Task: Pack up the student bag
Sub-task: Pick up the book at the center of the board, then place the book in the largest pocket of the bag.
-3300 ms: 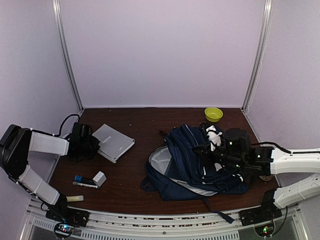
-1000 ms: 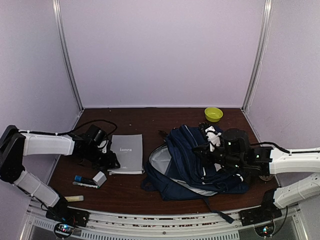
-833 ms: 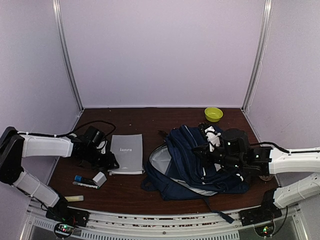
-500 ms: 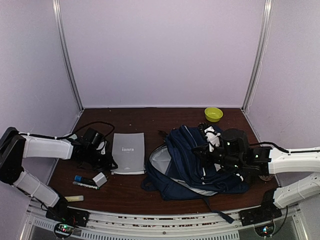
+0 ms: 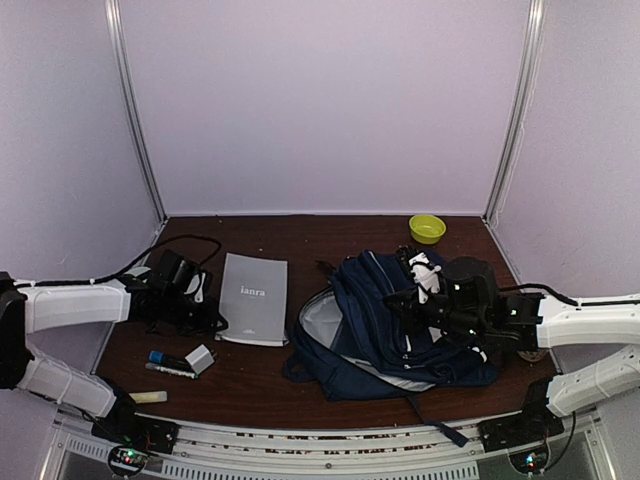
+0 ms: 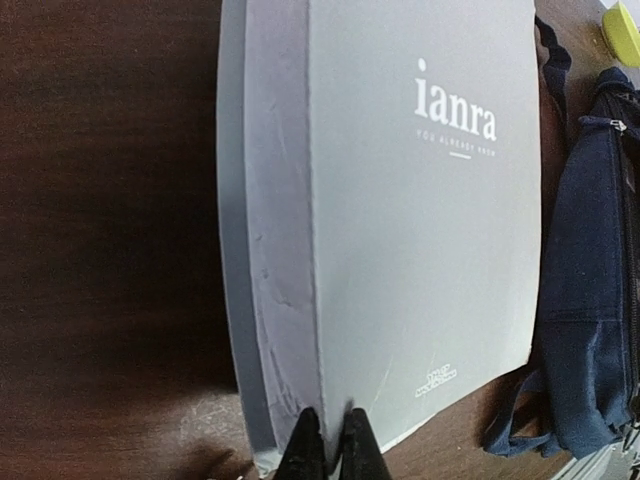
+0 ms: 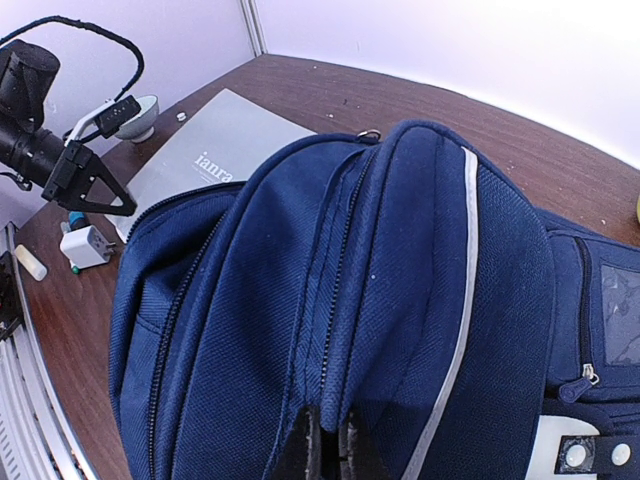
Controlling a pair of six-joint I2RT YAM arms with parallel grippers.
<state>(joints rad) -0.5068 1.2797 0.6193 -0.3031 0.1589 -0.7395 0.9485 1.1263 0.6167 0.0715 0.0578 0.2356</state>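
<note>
The navy student bag lies open on the table, its grey lining facing left. It fills the right wrist view. My right gripper is shut on a fold of the bag's fabric near a zipper and holds the flap up; in the top view it sits over the bag's middle. A grey book marked "ianra" lies left of the bag. My left gripper is shut on the book's near edge by the spine; in the top view it is at the book's left side.
A white charger, a blue-capped marker and a pale stick lie near the front left. A yellow-green bowl stands at the back right. A black cable loops behind the left arm.
My left gripper has slid the grey book from the far left toward the bag and turned it, then eased back left a little. The right gripper has stayed holding the bag.
</note>
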